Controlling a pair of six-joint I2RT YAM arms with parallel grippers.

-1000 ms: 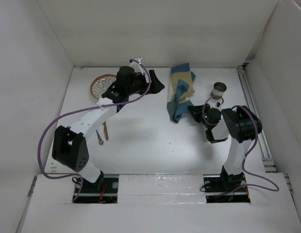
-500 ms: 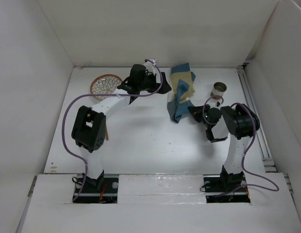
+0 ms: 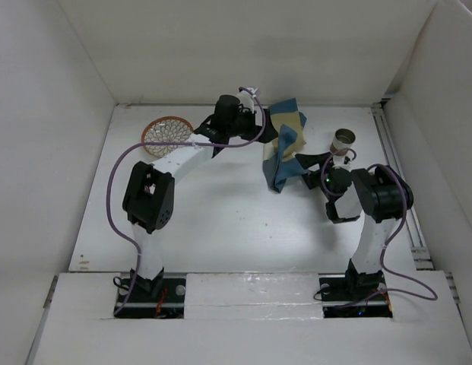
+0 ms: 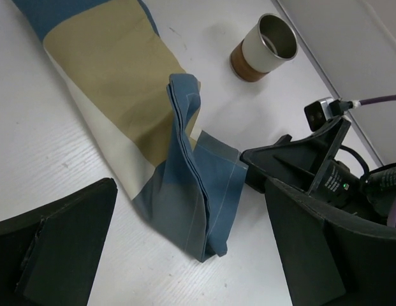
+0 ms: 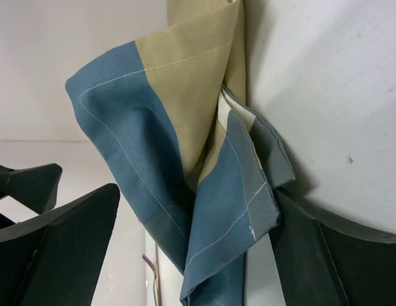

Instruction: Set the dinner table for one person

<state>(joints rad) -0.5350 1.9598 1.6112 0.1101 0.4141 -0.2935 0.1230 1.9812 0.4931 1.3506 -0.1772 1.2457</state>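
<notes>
The right gripper (image 5: pixel 196 194) stood wide open, its two dark fingers at the lower corners of its wrist view. The bunched blue-and-beige placemat (image 5: pixel 204 159) rose between them, one fold brushing the right-hand finger, but nothing was clamped. The left gripper (image 4: pixel 190 185) was spread just as wide, hovering over the same cloth from the other side and holding nothing.

In the overhead view the placemat lay crumpled in the upper middle. A metal-lined cup (image 3: pixel 343 140) stood just right of it, and a round patterned plate (image 3: pixel 167 133) sat at upper left. The dinner table (image 3: pixel 220 220), the white walled surface, filled the centre of that view.

The setting looked barely begun. The placemat needed grasping and spreading flat, and then the cup needed arranging beside it and the patterned plate on it.
</notes>
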